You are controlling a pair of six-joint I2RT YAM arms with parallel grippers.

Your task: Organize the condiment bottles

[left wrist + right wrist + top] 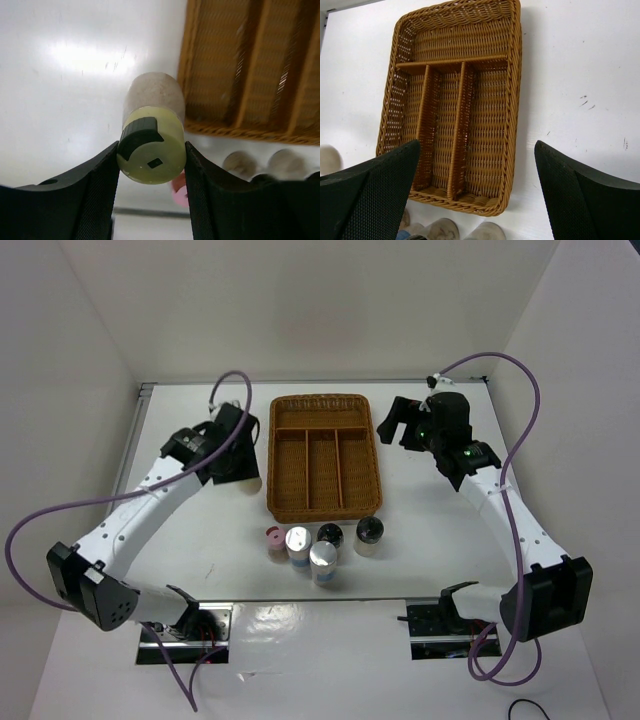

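A robot lab: 2 arms bolted to a white-walled table.

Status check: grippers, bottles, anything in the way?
Left gripper shut on yellow-capped bottle, left of wicker tray. Right gripper open, empty, right of tray. Five other bottles grouped at tray's near edge; path clear.

Bright overhead light, glare on white table (left wrist view especially), soft shadows, blurry close-ups.

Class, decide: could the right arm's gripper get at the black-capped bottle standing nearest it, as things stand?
Probably yes: the right gripper is open beside the wicker tray, and nothing stands between it and the black-capped bottle.
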